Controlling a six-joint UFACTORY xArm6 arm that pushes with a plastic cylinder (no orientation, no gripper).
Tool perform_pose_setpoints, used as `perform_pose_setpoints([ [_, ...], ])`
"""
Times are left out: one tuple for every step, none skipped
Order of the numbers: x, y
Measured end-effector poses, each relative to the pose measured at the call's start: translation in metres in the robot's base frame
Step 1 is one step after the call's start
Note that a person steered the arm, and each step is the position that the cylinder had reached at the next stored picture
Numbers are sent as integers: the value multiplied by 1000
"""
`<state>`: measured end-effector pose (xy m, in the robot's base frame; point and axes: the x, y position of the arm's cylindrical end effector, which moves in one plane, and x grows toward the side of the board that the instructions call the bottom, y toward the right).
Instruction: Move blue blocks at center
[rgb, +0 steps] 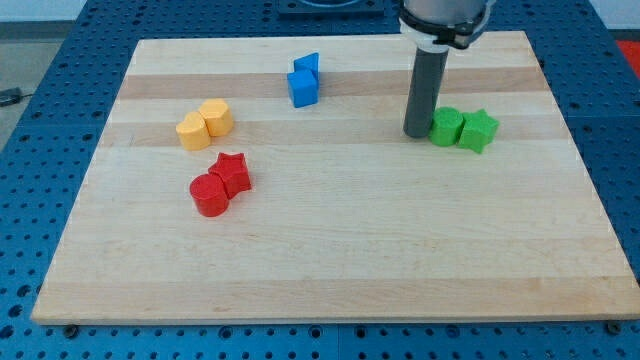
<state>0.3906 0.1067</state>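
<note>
Scanning from the view's left: yellow blocks (205, 124), red blocks (221, 183), then the two blue blocks (304, 80) touching near the bench's (330, 270) top edge. My tip (416, 134) sits just left of the green blocks (464, 129); no pincer exists. Approach pending: I'd circle above the blues, then push downward.

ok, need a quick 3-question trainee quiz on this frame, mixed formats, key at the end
1. True or false: my tip is touching the blue blocks.
2. Which pair lies nearest the view's left edge? A) red blocks B) yellow blocks C) green blocks
3. Fill in: my tip stands just to the view's left of the ____ blocks.

Key: 1 false, it is far off to their right on the wooden board; 2 B; 3 green.
</note>
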Motion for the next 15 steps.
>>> perform_pose_setpoints([
  [0,0],
  [-10,-5],
  [-76,2],
  [-122,-19],
  [-132,-77],
  [-145,-111],
  [-155,-132],
  [-146,-160],
  [-123,-159],
  [-98,-157],
  [-69,-158],
  [-67,-168],
  [-84,-188],
  [-106,-217],
  [-87,-242],
])
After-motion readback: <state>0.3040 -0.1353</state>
